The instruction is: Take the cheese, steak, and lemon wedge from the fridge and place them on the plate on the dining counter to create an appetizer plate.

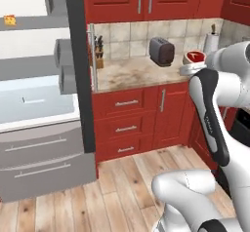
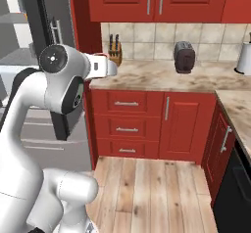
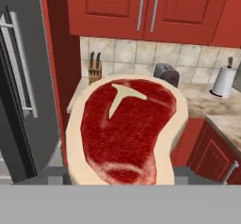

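Note:
The steak (image 3: 124, 131), red on top with a tan rim, lies between my gripper's (image 3: 120, 177) two dark fingers (image 3: 49, 175), which are shut on its sides. From the left base, the steak (image 1: 195, 56) and gripper (image 1: 193, 66) hang in front of the wall-side counter. In the right base view the hand (image 2: 100, 66) carries it beside the fridge. The open fridge (image 1: 34, 80) stands at the left, with the cheese (image 1: 10, 20) on an upper shelf. The lemon wedge, plate and dining counter are out of view.
The dark fridge door (image 3: 19, 86) with its silver handle stands edge-on at the left. On the red cabinets' counter (image 2: 162, 78) are a knife block (image 2: 115, 51), a toaster (image 2: 184, 57) and a paper towel roll (image 3: 222, 81). Wooden floor lies below.

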Robot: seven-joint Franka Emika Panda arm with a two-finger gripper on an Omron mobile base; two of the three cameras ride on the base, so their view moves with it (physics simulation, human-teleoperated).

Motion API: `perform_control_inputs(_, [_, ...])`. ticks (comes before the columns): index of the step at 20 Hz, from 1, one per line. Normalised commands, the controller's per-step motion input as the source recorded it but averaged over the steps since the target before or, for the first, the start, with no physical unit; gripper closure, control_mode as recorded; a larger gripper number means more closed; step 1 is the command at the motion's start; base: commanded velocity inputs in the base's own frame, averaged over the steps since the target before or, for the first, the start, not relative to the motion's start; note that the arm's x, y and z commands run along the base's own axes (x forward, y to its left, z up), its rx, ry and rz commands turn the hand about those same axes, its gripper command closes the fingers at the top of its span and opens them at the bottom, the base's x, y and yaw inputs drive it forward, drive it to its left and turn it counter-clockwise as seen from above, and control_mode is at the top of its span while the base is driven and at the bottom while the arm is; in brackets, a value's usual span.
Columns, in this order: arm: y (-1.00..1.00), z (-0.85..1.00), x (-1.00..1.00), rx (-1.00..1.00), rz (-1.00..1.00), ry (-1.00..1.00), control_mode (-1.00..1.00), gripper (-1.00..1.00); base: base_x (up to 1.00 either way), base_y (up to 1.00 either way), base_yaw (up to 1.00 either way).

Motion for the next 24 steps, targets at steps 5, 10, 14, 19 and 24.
perform_control_inputs(5, [0.0,0.0,0.0,0.0,0.0,0.0,1.0,1.0,-1.0,-0.78,0.0])
perform_control_inputs(10, [0.0,0.0,0.0,0.0,0.0,0.0,1.0,1.0,-1.0,-0.41,0.0])
perform_control_inputs(14, [0.0,0.0,0.0,0.0,0.0,0.0,1.0,1.0,-1.0,-0.3,0.0])
perform_control_inputs(19, [0.0,0.0,0.0,0.0,0.0,0.0,1.0,1.0,-1.0,-0.32,0.0])
perform_control_inputs(24, [0.0,0.0,0.0,0.0,0.0,0.0,1.0,1.0,-1.0,-0.46,0.0])
